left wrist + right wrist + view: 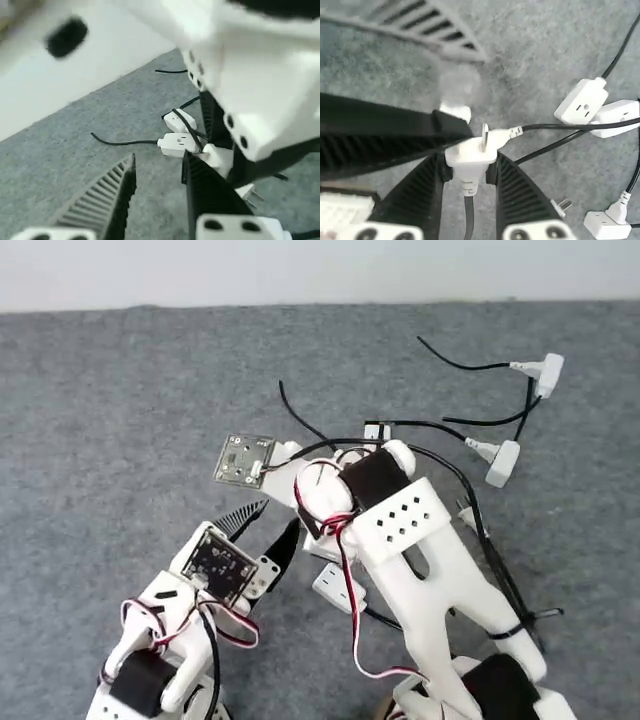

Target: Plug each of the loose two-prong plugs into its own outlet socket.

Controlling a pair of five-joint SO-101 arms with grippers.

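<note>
We see the white two-prong plug point(467, 154) clamped by its body between the two black ribbed fingers point(422, 200) of the right pincer point(469, 172), prongs pointing away from the wrist and its black cord trailing back between the fingers. Off to the right of the held plug, on the grey felt-like surface point(120, 390), lie two white outlet sockets point(582, 102) side by side, slots visible on the nearer one, well short of the plug. The left wrist view shows the same pair point(177, 145) with black cords crossing them, and in the high view one of them point(335, 585) peeks out from under the right arm point(420, 570) near the middle of the surface. The left pincer point(159, 165) stands partly open, holding nothing. Its ribbed fingers point(112, 197) spread to either side of bare surface, and it sits just left of the right arm in the high view point(278, 517). From the right wrist, one black finger of the left pincer point(385, 135) reaches in with its tip just beside the held plug's prongs; we cannot tell whether it touches them. Another white plug point(246, 191) lies loose beside the right arm's base, prongs bare. At the far right of the surface, two more white connector blocks point(503, 462) rest on black cords, well apart from both pincers.
</note>
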